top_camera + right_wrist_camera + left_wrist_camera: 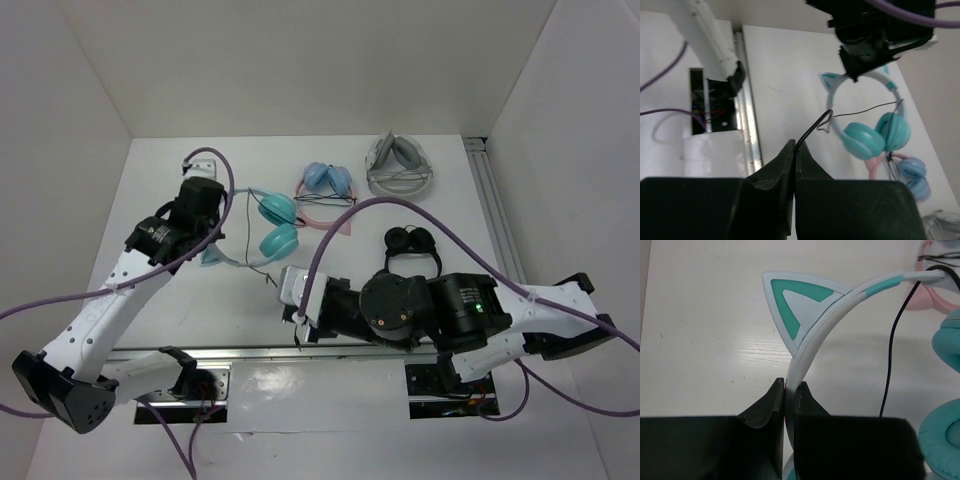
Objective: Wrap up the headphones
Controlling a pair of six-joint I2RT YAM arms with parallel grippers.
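Headphones [810, 335] partly hidden by left tool [788, 392]

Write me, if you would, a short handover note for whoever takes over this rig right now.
Left gripper: shut on the headband of the teal headphones, just below a cat ear.
Right gripper: shut on the black cable, which runs from the cups over the headband to it.
Position: the headphones are held up over the left part of the table, near the pink pair.
Done: both grips are taken.
Left: the cable has begun to go around the headphones, so the rest of the winding remains.
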